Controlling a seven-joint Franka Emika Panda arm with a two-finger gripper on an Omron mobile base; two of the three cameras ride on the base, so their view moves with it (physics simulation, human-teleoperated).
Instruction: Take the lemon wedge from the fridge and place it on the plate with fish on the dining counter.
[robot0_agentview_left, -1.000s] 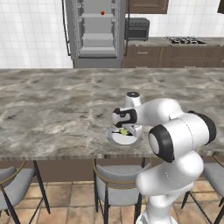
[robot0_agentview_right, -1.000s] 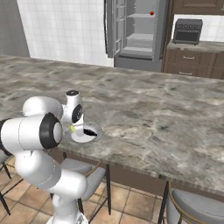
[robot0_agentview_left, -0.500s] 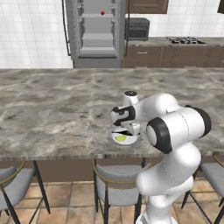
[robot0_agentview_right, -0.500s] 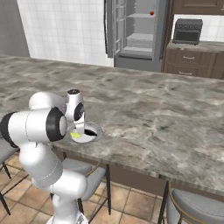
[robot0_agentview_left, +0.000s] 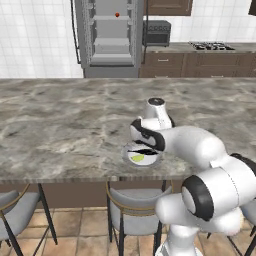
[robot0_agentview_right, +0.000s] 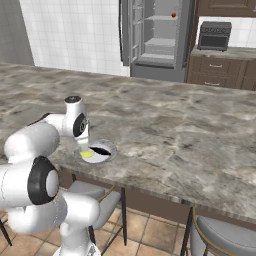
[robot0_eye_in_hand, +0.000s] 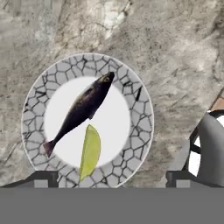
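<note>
Presently, step: placement looked complete; only the retreat of the arm seemed left.
Fridge: fridge (robot0_agentview_left: 109, 31) stood at the far wall with its doors open, a small red fruit (robot0_agentview_left: 117, 15) on an upper shelf; well apart from the work.
Surface: dining counter (robot0_agentview_left: 60, 120), marbled stone, carried the plate near its front edge, above the stools (robot0_agentview_left: 131, 212).
Plate: plate with fish (robot0_eye_in_hand: 142, 114) lay flat on the surface, directly under the hand; dark fish (robot0_eye_in_hand: 83, 109) lay diagonally across its middle.
Hand: hand (robot0_eye_in_hand: 109, 179) hovered just above the plate, fingers spread wide to either side, nothing between them; released.
Lemon: lemon wedge (robot0_eye_in_hand: 90, 151) rested on the plate, just beside the fish, nearly touching its underside; free of both fingertips.
Next move, judged: a straight lift clear of the plate, fingers kept apart, so neither tip would drag the wedge or nudge the rim toward the edge.
Risk, judged: a sideways pull-out could sweep the wedge off.
</note>
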